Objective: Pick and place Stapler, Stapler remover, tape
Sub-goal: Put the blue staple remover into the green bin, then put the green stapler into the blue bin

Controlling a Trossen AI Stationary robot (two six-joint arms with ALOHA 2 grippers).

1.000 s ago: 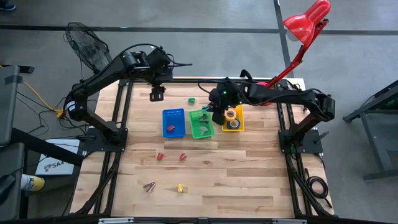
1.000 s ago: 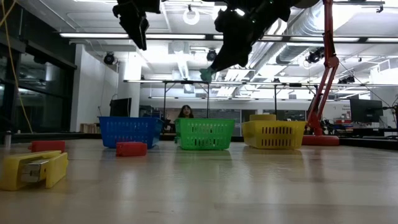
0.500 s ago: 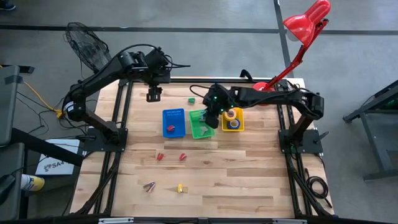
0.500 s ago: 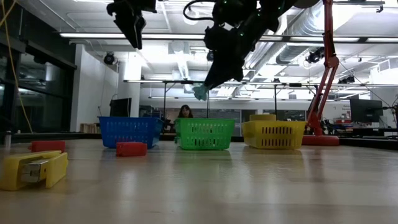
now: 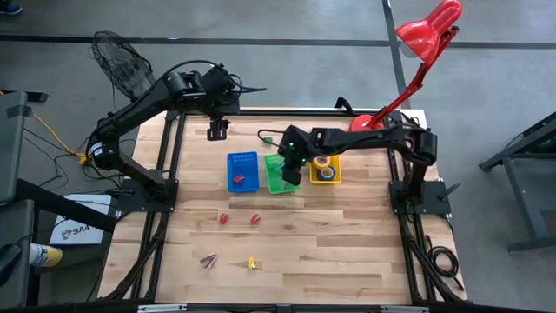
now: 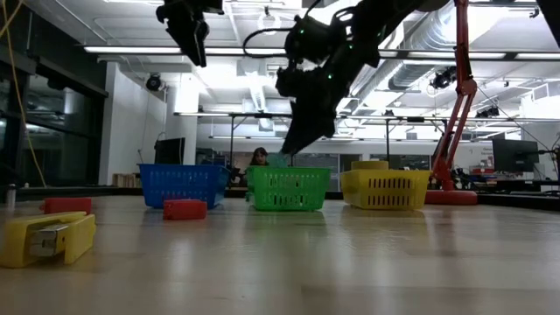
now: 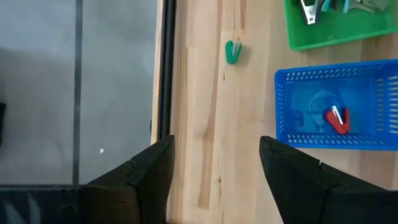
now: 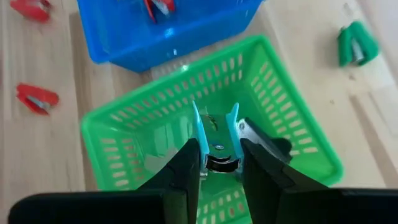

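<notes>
Near edge of the worktop (image 5: 347,252) has a yellow stapler (image 5: 251,262) remover and a greyish stapler (image 5: 208,259), then two red stapler removers (image 5: 223,218) a bit further in. Past those sit three bins in a row. The blue bin (image 5: 243,171) has a red stapler remover in it (image 7: 336,119). The green bin (image 8: 292,155) already holds a stapler remover or two, and the right gripper (image 8: 216,163) hangs right over it, pinching a teal stapler remover (image 8: 214,137). The yellow bin (image 5: 326,177) has tape rolls (image 5: 324,166), yellow and blue. A green stapler remover (image 7: 232,51) lies loose toward the far edge. The left gripper (image 7: 214,168) hovers over the far left part of the worktop, fingers spread, empty. Can't read any writing.
</notes>
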